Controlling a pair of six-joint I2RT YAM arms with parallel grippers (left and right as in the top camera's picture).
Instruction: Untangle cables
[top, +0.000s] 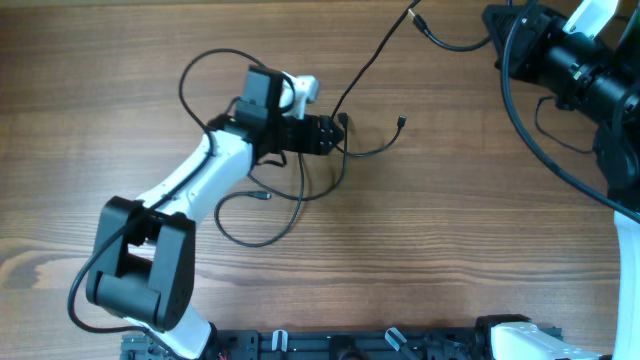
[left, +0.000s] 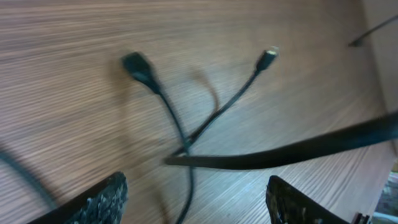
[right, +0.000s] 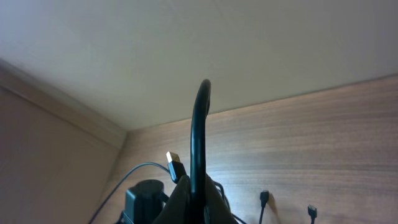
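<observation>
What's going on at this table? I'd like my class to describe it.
Two robot arms are sorting loose black cables on a wooden table. The right pincer is shut on one cable, which arches up from its fingers at the far right of the table. The left pincer hovers open over crossed strands mid-table, gripping nothing. Those strands overlap, so the untangling isn't finished.

Overhead straight down on brown wooden table (top: 450, 230), left wrist close over thin black cables (left: 142, 68), right wrist high, sharing them.
</observation>
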